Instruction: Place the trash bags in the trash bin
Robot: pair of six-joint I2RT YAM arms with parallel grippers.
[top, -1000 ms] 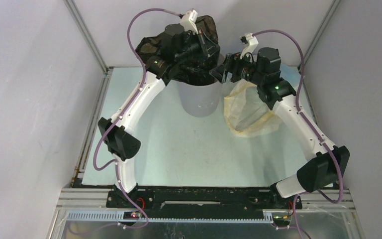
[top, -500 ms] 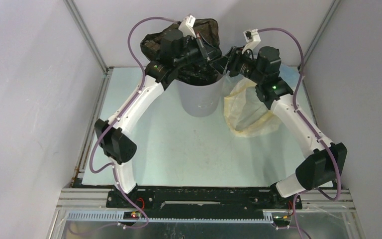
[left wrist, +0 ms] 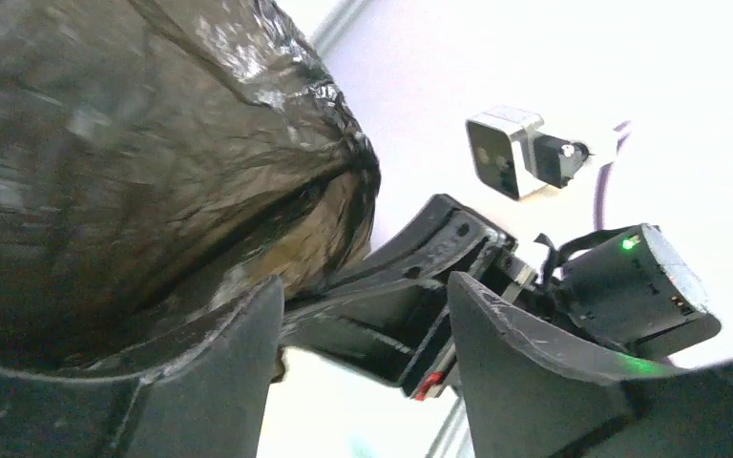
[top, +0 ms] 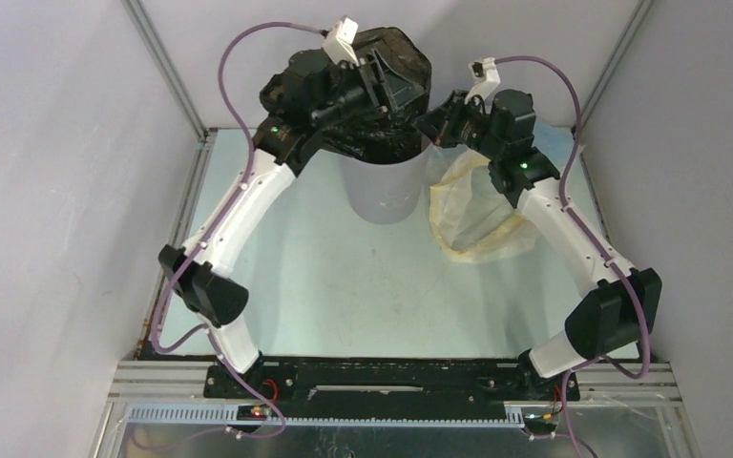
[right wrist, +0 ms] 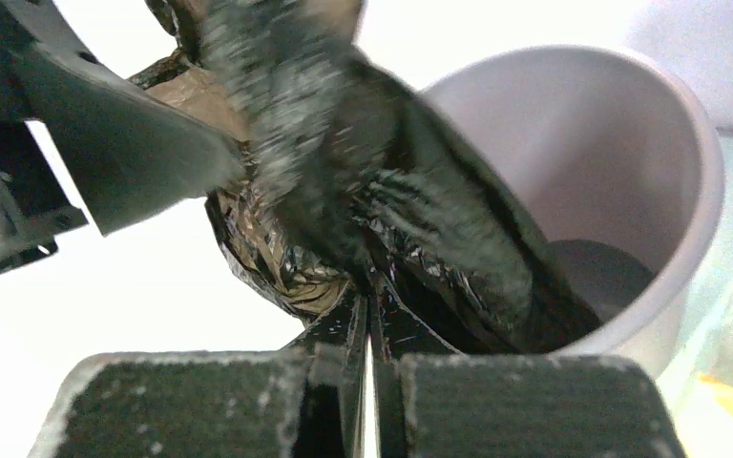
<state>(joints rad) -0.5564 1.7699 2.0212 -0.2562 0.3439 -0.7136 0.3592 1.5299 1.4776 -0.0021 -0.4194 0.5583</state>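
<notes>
Two grippers meet over the far side of the trash bin, and I read them differently. My right gripper has its pads pressed together on a thin fold of the black trash bag. On its wrist camera the crinkled plastic runs straight up out of the pinch, then spills to the right of the jaws and down into the bin's mouth. The bin sits ahead and to the right of those jaws, the bag draped over its near rim.

My left gripper has its jaws spread wide, with nothing caught between them. Through the gap I see the right gripper's body. The bag bulges above and outside one finger, lying along its upper edge.

From overhead, most of the bag is bunched around and beyond the left jaws, higher than the bin's rim, and its lower part hangs into the bin. Below the right jaws, a translucent yellowish bag lies on the table, just beside the bin's wall.
</notes>
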